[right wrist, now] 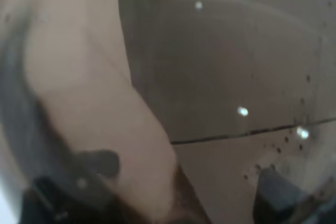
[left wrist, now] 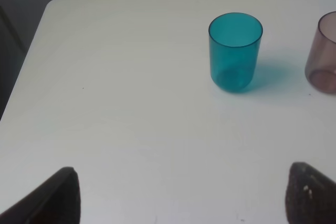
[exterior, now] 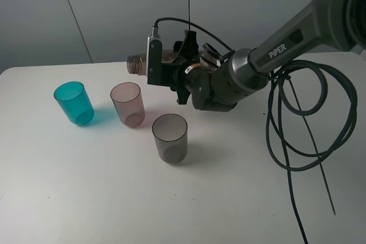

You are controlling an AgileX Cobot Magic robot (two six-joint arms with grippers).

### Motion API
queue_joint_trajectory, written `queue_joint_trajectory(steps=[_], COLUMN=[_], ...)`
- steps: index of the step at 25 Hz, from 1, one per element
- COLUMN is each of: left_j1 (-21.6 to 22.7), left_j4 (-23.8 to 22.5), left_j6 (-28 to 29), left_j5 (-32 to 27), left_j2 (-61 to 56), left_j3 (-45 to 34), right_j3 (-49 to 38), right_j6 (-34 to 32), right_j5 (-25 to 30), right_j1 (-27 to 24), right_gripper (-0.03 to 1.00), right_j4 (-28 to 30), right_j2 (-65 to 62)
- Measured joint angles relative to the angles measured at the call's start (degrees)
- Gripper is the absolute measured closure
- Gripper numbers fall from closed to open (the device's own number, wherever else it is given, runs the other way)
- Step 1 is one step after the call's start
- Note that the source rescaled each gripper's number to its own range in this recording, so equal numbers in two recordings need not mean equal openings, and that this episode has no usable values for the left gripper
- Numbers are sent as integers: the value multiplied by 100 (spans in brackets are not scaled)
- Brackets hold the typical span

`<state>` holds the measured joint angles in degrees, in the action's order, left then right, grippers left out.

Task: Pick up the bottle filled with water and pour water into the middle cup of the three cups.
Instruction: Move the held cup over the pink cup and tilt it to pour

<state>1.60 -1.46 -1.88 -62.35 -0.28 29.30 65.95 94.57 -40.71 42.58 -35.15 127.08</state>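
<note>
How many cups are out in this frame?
3. The teal cup stands farthest left, the pink cup just right of it, and the grey cup further right and nearer the camera. None appears hidden.

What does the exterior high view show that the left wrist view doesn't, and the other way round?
Only exterior high: the right gripper holding the bottle tipped nearly level, and the grey cup. Only left wrist: the left gripper, open above the table. Both: the teal cup, the middle cup (cut off at the wrist view's edge), and the table.
</note>
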Motion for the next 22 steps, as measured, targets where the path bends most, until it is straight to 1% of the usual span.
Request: queue_joint_trajectory(steps=[10, 22], left_j1=[0, 0], left_j4=[0, 0], left_j6=[0, 0], left_j5=[0, 0], left_j2=[0, 0], left_j3=[0, 0], right_j3=[0, 0], right_j6=[564, 961], right_j5=[-8, -23], right_j1=[13, 17], right_gripper=[97, 97], right_j4=[107, 143], right_j2=[0, 0])
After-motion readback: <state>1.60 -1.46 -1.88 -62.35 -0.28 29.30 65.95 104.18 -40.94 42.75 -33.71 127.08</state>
